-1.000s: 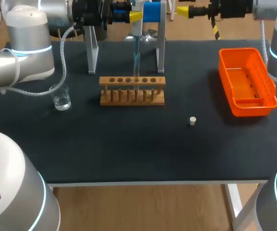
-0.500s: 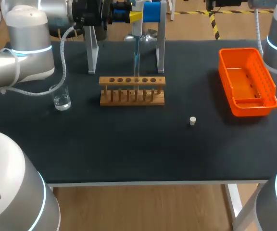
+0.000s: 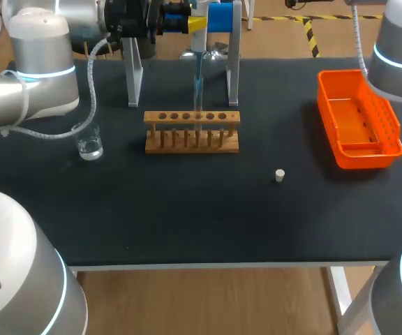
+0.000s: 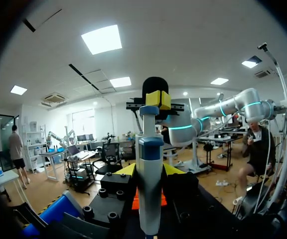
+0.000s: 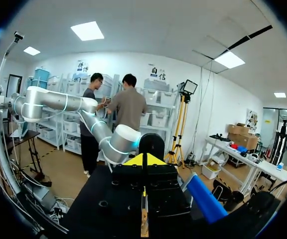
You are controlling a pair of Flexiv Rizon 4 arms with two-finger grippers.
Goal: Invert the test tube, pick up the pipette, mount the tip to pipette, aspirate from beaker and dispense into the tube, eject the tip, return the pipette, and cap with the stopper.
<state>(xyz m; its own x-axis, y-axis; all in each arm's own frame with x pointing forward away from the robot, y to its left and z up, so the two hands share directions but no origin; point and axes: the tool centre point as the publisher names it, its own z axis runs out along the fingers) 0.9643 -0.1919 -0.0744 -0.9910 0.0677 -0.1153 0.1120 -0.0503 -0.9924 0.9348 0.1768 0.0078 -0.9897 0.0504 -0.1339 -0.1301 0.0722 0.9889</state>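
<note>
My left gripper (image 3: 192, 23) is shut on the pipette (image 3: 198, 77) at the back of the table. The pipette hangs upright, and its thin bluish tip reaches down to the wooden tube rack (image 3: 192, 131). The left wrist view shows the pipette (image 4: 150, 184) held between my yellow fingertips (image 4: 126, 170). My right gripper (image 5: 143, 160) is shut and holds nothing. It is raised beyond the pipette (image 4: 158, 99) and is out of the head view. The glass beaker (image 3: 89, 142) stands left of the rack. The white stopper (image 3: 279, 175) lies right of the middle.
An orange bin (image 3: 360, 148) sits at the right edge. The pipette stand's two uprights (image 3: 132, 77) rise behind the rack, with a blue part (image 3: 220, 17) at their top. My right arm (image 3: 396, 49) hangs over the bin's far end.
My right gripper has shut and moved upward, out of the head view. The left gripper and the pipette have stayed put.
</note>
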